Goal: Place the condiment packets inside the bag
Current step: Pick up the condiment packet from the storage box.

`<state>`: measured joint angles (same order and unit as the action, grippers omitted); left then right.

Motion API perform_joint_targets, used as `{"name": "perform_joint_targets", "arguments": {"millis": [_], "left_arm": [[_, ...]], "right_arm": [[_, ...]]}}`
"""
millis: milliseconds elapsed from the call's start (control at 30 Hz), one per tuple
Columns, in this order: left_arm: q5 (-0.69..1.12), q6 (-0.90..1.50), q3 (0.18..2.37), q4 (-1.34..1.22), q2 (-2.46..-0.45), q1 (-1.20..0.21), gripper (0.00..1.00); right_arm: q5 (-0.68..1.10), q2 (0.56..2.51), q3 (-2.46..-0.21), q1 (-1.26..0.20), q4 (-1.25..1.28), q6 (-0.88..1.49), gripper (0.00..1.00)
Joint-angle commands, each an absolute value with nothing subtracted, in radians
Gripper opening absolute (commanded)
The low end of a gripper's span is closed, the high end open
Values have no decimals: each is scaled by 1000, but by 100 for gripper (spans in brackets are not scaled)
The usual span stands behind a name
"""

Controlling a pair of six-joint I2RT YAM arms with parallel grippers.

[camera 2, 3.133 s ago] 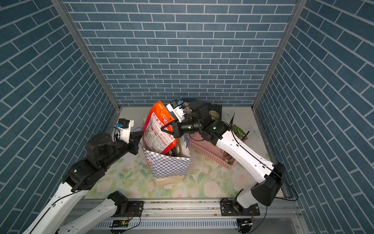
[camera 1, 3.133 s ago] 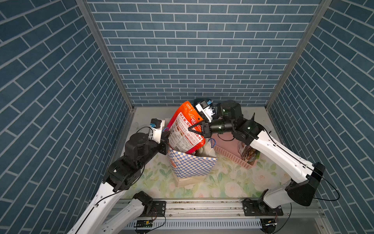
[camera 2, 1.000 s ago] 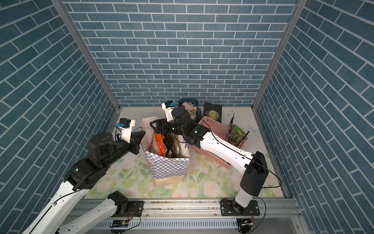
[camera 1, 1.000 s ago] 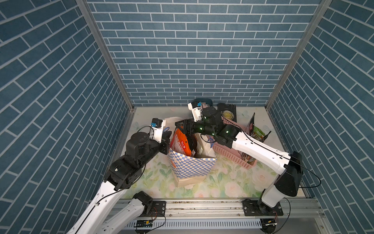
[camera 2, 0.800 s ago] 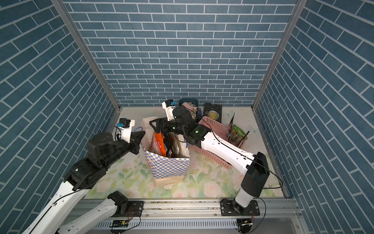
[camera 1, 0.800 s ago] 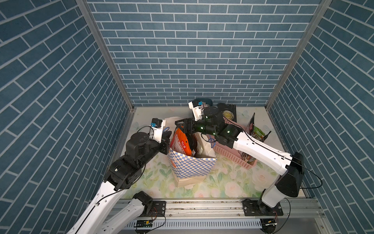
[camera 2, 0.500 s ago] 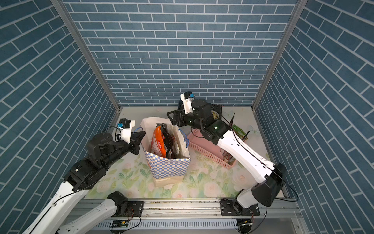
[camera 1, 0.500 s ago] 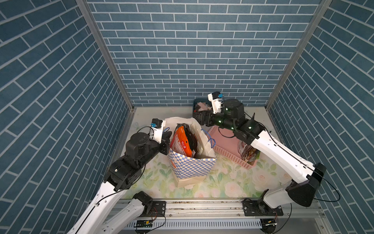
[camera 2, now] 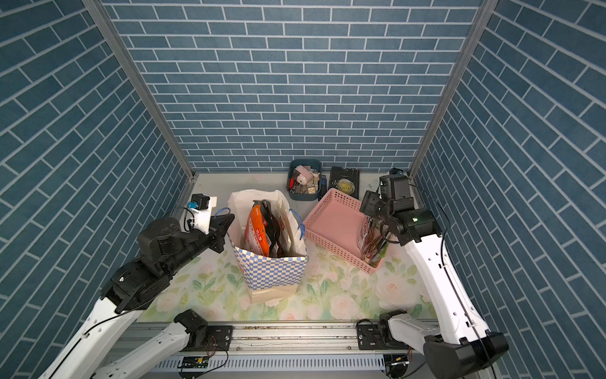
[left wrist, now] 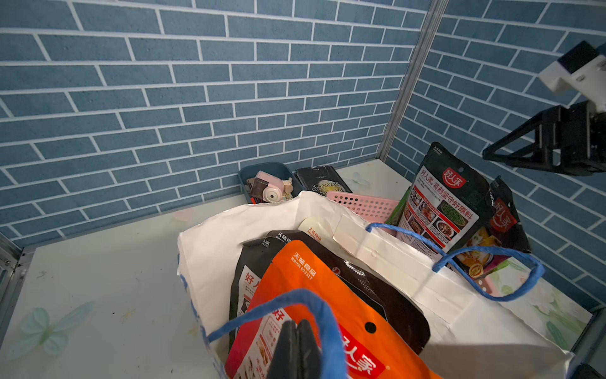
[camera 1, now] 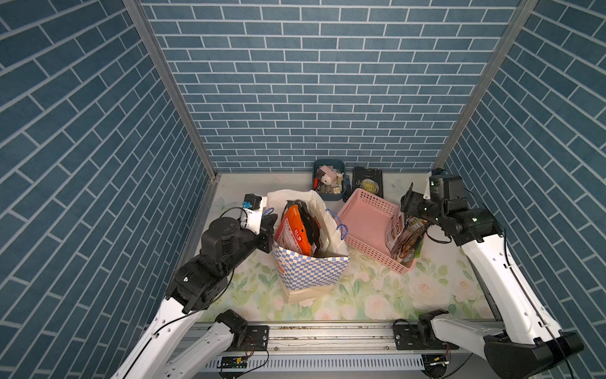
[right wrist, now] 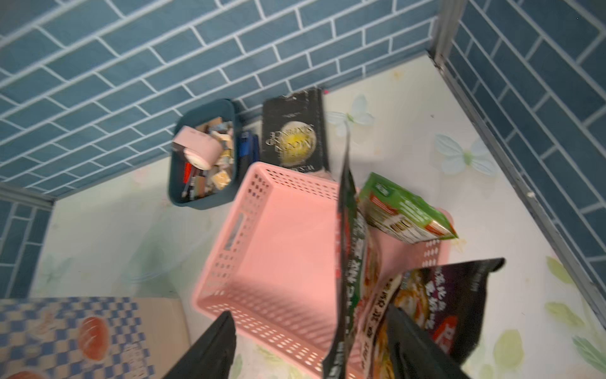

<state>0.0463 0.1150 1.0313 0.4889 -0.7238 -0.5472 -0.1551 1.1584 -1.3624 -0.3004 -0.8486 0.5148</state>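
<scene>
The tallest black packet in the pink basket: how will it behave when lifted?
Likely floppy: the tallest black packet looks thin and wavy edge-on. Its glossy foil may slip. Standing on end in the pink basket, it could topple if nudged.

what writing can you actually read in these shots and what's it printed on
"天味食品 603317": top of the orange packet in the bag.
"好人家": red badge on the black packet standing in the pink basket.
"MOON" and "SIXPENCE": cover of the black book by the back wall.
The packets' fine print is too small to read.
</scene>
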Motion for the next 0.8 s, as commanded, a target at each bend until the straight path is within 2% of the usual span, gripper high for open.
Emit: {"name": "perform_joint_targets", "arguments": {"millis": [0,133,267,433,467,500,633,767], "left_arm": [[53,105,1027,438,-707,-541,0],[55,110,1016,426,-699,-541,0],[60,110,1015,423,-701,-541,0],[58,115,1011,429,-700,-541,0],[57,115,1010,430,-699,-541,0],[55,116,1008,432,-698,-540,0],[46,119,1007,437,-690,-541,0],[33,117,1020,430,-692,-541,0]], "right_arm": [[-150,1186,-1320,-275,-871,472,75],[-69,1229,-1247,-216,-777,449,66],[-8,1274,-1200,-172,-701,436,53],[8,1285,-1189,-160,-667,420,14],[3,1280,-1192,-160,-668,410,3],[1,1275,-1199,-160,-672,399,0],[31,1229,-1267,-164,-696,335,0],[84,1196,-1434,-219,-743,278,0]]}}
